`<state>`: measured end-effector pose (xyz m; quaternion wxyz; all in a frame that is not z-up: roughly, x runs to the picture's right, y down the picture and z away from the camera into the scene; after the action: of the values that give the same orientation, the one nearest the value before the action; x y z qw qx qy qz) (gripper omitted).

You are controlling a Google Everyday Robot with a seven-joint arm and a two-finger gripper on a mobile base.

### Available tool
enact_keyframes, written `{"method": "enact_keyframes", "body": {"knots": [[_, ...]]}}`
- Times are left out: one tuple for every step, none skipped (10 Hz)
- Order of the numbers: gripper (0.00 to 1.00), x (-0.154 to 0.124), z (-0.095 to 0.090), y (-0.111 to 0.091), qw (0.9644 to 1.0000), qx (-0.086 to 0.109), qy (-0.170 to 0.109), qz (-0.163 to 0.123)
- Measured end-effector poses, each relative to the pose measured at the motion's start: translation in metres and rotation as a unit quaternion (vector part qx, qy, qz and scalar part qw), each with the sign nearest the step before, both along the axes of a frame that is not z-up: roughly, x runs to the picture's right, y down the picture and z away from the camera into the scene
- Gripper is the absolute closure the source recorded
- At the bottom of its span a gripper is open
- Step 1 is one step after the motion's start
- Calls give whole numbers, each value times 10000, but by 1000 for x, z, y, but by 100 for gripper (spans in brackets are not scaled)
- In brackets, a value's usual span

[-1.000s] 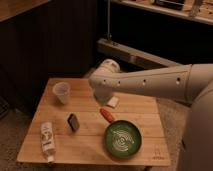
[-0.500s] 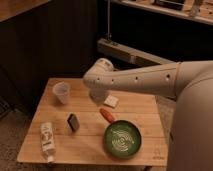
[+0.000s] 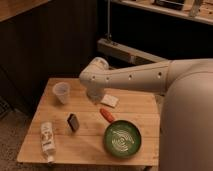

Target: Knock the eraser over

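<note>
The eraser (image 3: 73, 122) is a small dark block standing upright on the wooden table (image 3: 90, 145), left of centre. My white arm reaches in from the right across the table. My gripper (image 3: 95, 96) hangs down from the arm's end above the table's back middle, to the upper right of the eraser and well apart from it. It is between the clear plastic cup (image 3: 61, 92) and the pale beige pad (image 3: 109, 100).
A white labelled bottle (image 3: 47, 139) lies near the front left edge. A green bowl (image 3: 122, 139) sits at the front right, with an orange carrot-like object (image 3: 107, 115) just behind it. Dark wall and a shelf stand behind the table.
My arm and gripper have moved left across the back of the table, toward the cup. The eraser has not moved.
</note>
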<state>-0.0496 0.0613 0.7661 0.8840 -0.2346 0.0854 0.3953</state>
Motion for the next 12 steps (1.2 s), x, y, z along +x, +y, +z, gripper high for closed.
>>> {"method": "enact_keyframes", "body": {"knots": [[97, 0, 2, -1, 10000, -3, -10, -37], [97, 0, 4, -2, 10000, 0, -12, -57], [97, -1, 6, -3, 10000, 9, -10, -77], [97, -4, 7, -3, 10000, 17, -18, -97], [97, -5, 9, -4, 9999, 22, -21, -107], [97, -5, 11, -6, 9999, 32, -28, -134], [97, -6, 13, -6, 9998, 35, -42, -165], [97, -6, 16, -8, 9998, 42, -45, -189], [97, -9, 20, -10, 9997, 48, -67, -221], [97, -11, 20, -9, 9997, 47, -79, -236], [97, -11, 20, -10, 9997, 53, -76, -239], [97, -9, 21, -10, 9997, 41, -56, -246]]}}
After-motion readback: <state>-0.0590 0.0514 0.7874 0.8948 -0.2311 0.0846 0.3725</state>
